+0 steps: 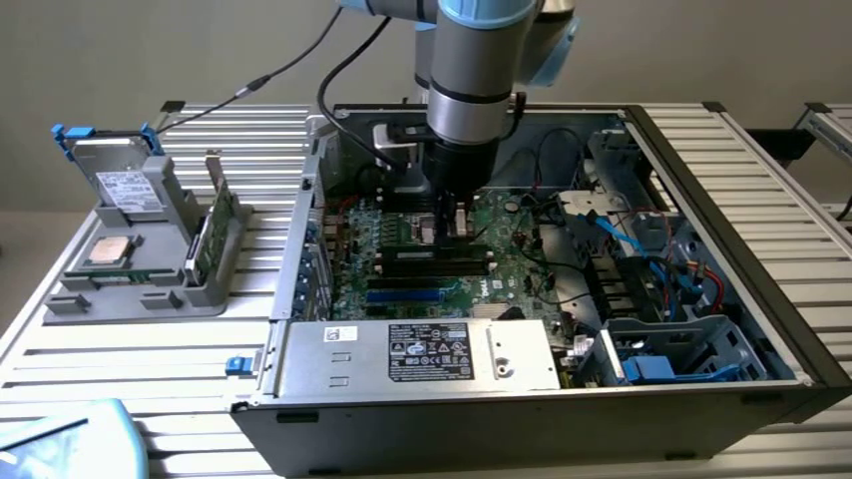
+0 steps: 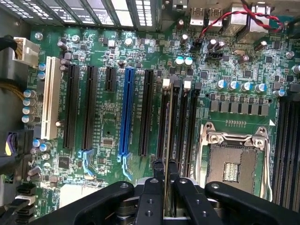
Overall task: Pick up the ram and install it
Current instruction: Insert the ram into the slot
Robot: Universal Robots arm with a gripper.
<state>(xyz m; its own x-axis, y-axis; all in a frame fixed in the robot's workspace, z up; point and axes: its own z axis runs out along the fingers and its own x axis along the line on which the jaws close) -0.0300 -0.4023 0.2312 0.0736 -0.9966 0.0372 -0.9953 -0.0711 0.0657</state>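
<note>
The black two-fingered gripper (image 1: 450, 222) is down inside the open black metal computer case (image 1: 785, 329), over the green motherboard (image 1: 522, 249). In the wrist view its fingers (image 2: 154, 187) are clamped on the ram (image 2: 168, 123), a thin dark-green stick seen edge-on (little more than a line). The stick runs lengthwise along the long black plastic memory slots (image 2: 180, 122), between the blue expansion slot (image 2: 125, 112) and the empty silver processor socket (image 2: 234, 159). Whether it is seated in a slot I cannot tell.
</note>
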